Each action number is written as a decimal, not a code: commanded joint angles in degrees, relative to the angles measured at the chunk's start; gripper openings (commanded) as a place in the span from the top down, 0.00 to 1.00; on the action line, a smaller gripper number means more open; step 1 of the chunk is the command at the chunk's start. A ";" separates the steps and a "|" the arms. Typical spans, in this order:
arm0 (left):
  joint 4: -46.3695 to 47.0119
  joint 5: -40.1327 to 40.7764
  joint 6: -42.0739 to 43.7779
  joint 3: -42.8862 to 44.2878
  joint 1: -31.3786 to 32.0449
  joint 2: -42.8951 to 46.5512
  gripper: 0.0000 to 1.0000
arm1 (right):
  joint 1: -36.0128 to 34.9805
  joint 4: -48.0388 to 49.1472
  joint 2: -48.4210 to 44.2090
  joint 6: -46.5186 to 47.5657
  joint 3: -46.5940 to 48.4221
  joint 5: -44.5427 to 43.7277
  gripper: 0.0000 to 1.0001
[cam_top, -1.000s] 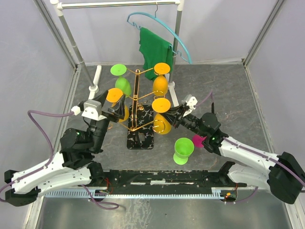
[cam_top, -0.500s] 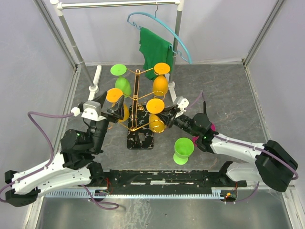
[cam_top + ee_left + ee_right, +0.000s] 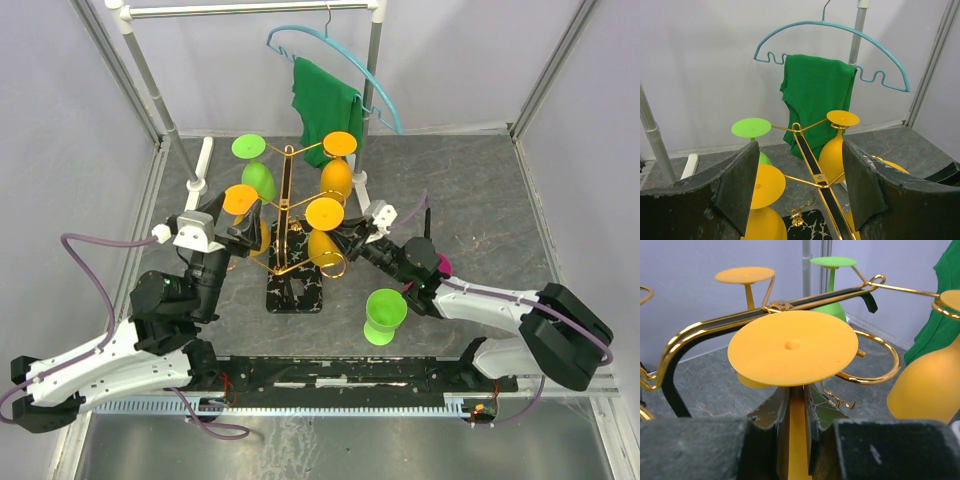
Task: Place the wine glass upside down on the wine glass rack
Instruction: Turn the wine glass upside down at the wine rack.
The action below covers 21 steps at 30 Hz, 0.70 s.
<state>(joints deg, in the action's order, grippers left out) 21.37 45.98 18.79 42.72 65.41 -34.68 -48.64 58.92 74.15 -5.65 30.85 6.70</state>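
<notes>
Both arms reach forward — left gripper (image 3: 800, 172) spread wide, right gripper (image 3: 797, 435) seemingly pinched on the wine glass (image 3: 792, 347) stem.

The dark grey, stone-patterned bench (image 3: 480, 200) is carrying the wine glass rack (image 3: 296, 290), which is standing on its black marbled base near the middle. A green glass (image 3: 384, 315) is standing apart from that base, to its right and nearer the front. The white clothes rail (image 3: 203, 163) is resting its feet towards the back. A small pink thing (image 3: 443, 264) is showing farther right, mostly hidden.
</notes>
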 commanded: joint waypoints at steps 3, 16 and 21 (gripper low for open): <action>2.55 0.91 0.96 0.25 0.36 -0.17 0.26 | -0.31 3.86 3.43 0.96 4.43 -0.46 0.99; 2.54 1.27 2.31 0.34 0.38 -0.34 0.25 | -0.31 5.73 8.19 1.11 7.10 -7.17 0.99; 2.54 1.32 2.74 0.61 0.36 -0.76 0.25 | -0.31 5.17 9.33 1.74 7.86 -10.96 0.99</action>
<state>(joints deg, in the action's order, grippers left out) 21.37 46.46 19.44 42.72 65.41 -34.87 -48.66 60.90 82.81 -5.61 35.68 0.54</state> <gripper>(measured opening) 0.749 0.193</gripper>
